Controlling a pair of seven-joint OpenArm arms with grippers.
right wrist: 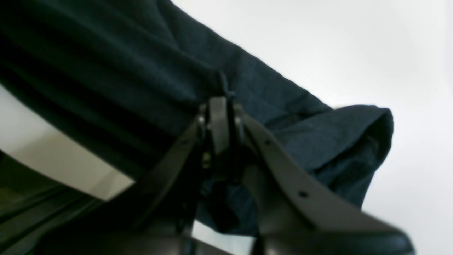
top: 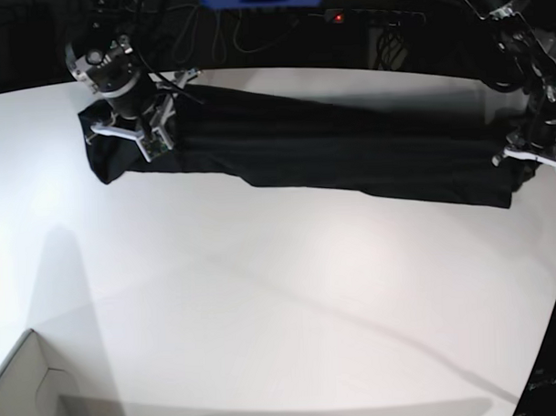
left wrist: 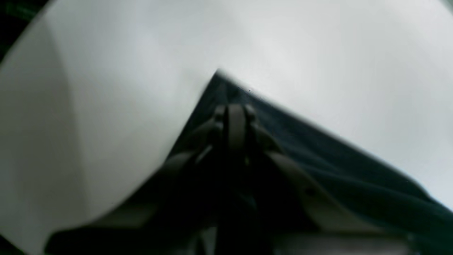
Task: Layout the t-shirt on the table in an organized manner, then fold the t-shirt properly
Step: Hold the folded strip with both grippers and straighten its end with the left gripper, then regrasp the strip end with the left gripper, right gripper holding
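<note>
Left hand point(left wrist: 235, 117) and right hand point(right wrist: 219, 117), each pinching one end of the t-shirt point(top: 331, 156), stretched lengthwise across the worktop point(top: 263, 300) between them.

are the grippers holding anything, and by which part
Both hold the t-shirt: left gripper shut on a corner, right gripper shut on a fold near the sleeve opening.

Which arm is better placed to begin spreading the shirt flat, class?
Probably neither alone: the left gripper pinches one corner of the t-shirt and the right gripper pinches the opposite end, so both should pull together.
</note>
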